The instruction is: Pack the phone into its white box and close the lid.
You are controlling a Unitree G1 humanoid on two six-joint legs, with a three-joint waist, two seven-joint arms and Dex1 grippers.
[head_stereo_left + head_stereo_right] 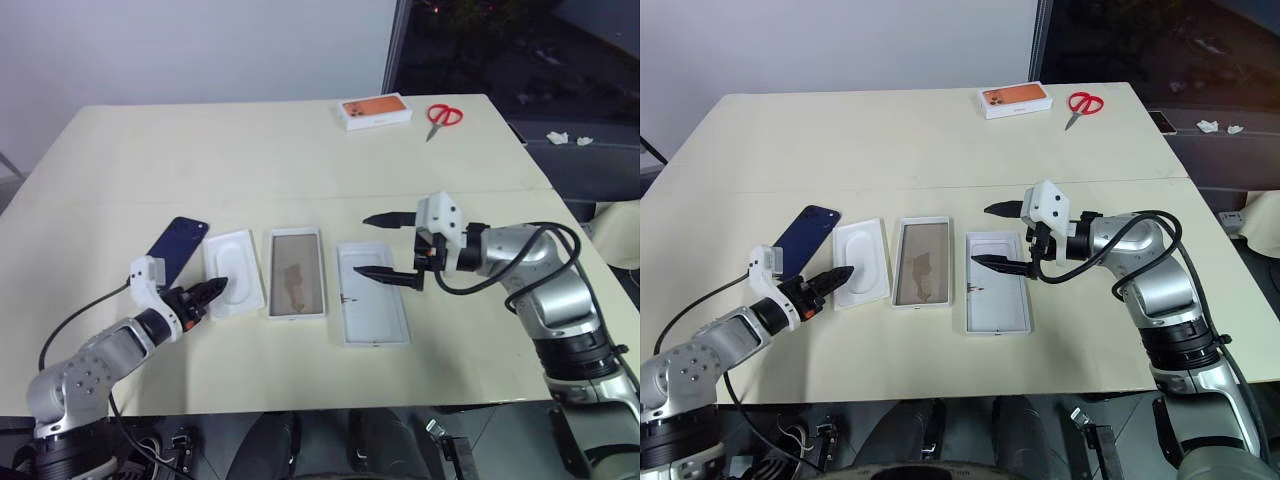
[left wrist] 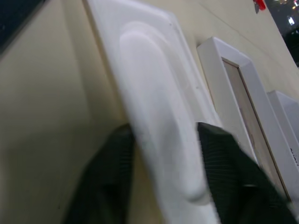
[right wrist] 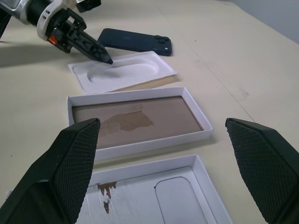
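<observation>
Right, you've got the big cream table (image 1: 300, 150) laid out and almost nothing of the job is done yet, as I read it. Across the middle sit three pieces in a row: the lid (image 1: 372, 292) lying inside-up on your right, the white box (image 1: 296, 273) with its tan floor bare in the centre, and the thin white insert (image 1: 232, 272) on your left. The phone (image 1: 180, 249) lies face-down just beyond the insert's far left edge, not in the box, so packing and closing are both still ahead of you. Your right gripper (image 1: 390, 246) hangs above the lid with jaws spread wide, holding nothing. Your left gripper (image 1: 214, 291) is down at the insert's near corner; the left wrist view puts one finger either side of that white edge, gap narrow, though whether it has actually clamped I can't tell. The right wrist view gives you what the head views don't: the phone's camera cluster. Far back, an orange-topped box (image 1: 375, 111) and red scissors (image 1: 442, 117) sit idle.
</observation>
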